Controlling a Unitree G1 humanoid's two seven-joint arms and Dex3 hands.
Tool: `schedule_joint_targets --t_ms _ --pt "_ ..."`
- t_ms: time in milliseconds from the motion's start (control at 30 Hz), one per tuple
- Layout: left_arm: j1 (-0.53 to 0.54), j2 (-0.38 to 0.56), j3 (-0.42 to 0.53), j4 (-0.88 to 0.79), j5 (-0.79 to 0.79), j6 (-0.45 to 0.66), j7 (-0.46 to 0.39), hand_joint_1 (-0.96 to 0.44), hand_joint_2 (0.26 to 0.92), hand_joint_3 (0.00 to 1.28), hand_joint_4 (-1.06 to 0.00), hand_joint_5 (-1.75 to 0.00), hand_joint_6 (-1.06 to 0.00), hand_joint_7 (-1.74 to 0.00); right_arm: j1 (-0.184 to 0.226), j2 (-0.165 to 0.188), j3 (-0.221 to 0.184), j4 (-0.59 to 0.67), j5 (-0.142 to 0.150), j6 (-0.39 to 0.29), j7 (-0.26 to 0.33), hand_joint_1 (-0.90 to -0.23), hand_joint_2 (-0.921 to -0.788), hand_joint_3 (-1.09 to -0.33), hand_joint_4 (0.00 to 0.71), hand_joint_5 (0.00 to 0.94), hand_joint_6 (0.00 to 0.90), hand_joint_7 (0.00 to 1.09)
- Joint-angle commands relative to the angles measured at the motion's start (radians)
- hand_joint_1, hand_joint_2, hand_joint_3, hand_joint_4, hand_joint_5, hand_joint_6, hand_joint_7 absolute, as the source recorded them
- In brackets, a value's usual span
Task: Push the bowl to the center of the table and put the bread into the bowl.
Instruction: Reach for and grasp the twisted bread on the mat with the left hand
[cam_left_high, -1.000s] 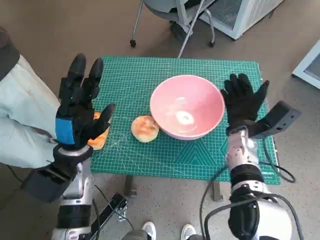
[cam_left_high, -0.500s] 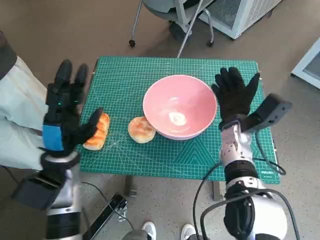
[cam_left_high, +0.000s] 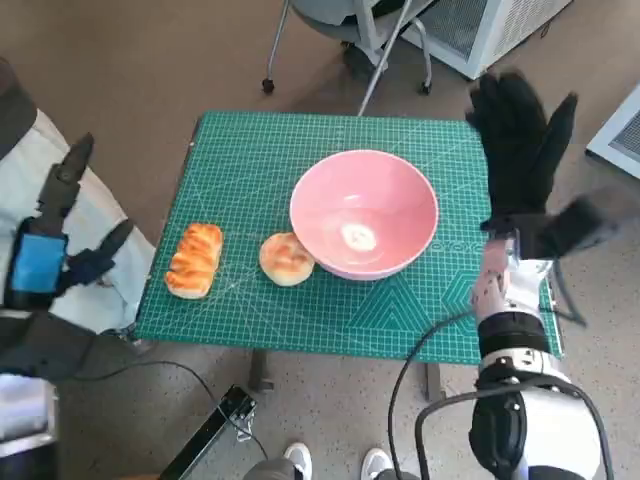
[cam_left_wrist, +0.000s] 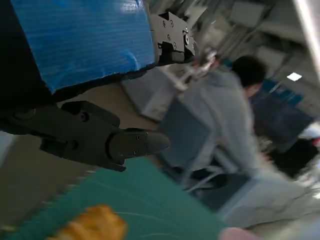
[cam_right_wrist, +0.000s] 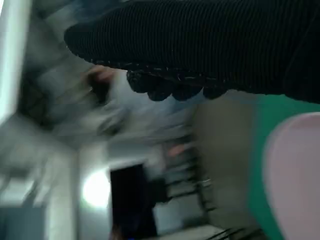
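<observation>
A pink bowl (cam_left_high: 364, 212) stands near the middle of the green mat (cam_left_high: 250, 160) on the table. A round bun (cam_left_high: 286, 258) lies against the bowl's left side. A long glazed bread (cam_left_high: 194, 259) lies further left, near the mat's edge; its end shows in the left wrist view (cam_left_wrist: 92, 224). My left hand (cam_left_high: 50, 235) is off the table's left side, fingers spread, holding nothing. My right hand (cam_left_high: 520, 140) is raised at the table's right edge, fingers apart and empty, clear of the bowl. The bowl's rim (cam_right_wrist: 295, 175) shows in the right wrist view.
An office chair base (cam_left_high: 345, 40) stands beyond the table's far edge, with a white unit (cam_left_high: 490, 25) behind it. A person in pale clothing (cam_left_high: 25, 200) sits at the left; another person (cam_left_wrist: 235, 115) shows in the left wrist view. A cable (cam_left_high: 420, 370) hangs below the front edge.
My left hand has drawn back off the mat to the left, uncovering the long bread. My right hand has lifted up and away from the bowl's right side. The bowl sits slightly more to the left.
</observation>
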Motion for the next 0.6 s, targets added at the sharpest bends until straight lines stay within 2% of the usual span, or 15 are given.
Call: schedule_joint_targets --t_ms 33,133,233,367,600 --pt "-0.008 0.066 -0.042 0.025 0.037 0.058 -0.044 -0.45 0.921 0.28 -0.25 0.00 -0.22 -0.22 0.064 0.013 0.019 -0.084 0.066 -0.076 0.172 -0.583 -0.921 -0.739 0.373 0.017 0.158 0.64" --pt "-0.018 0.096 -0.081 0.018 0.078 0.128 -0.068 -0.46 0.921 0.26 -0.25 0.00 -0.23 -0.21 0.089 0.016 0.030 -0.142 0.111 -0.101 0.258 -0.600 -0.921 -0.714 0.375 0.014 0.150 0.67" --pt "-0.030 0.114 -0.118 0.004 0.108 0.209 -0.098 -0.46 0.921 0.23 -0.24 0.00 -0.24 -0.19 0.111 0.020 0.040 -0.189 0.139 -0.131 0.303 -0.612 -0.921 -0.699 0.369 0.008 0.129 0.69" --pt "-0.061 0.122 -0.182 -0.027 0.155 0.367 -0.150 -0.47 0.921 0.19 -0.22 0.00 -0.24 -0.14 0.138 0.021 0.059 -0.237 0.139 -0.183 0.302 -0.617 -0.921 -0.700 0.368 0.005 0.095 0.73" --pt "-0.143 0.103 -0.323 -0.054 0.266 0.628 -0.223 -0.53 0.921 0.15 -0.21 0.00 -0.24 -0.09 0.160 0.012 0.087 -0.258 0.113 -0.241 0.263 -0.616 -0.921 -0.722 0.367 0.003 0.080 0.75"
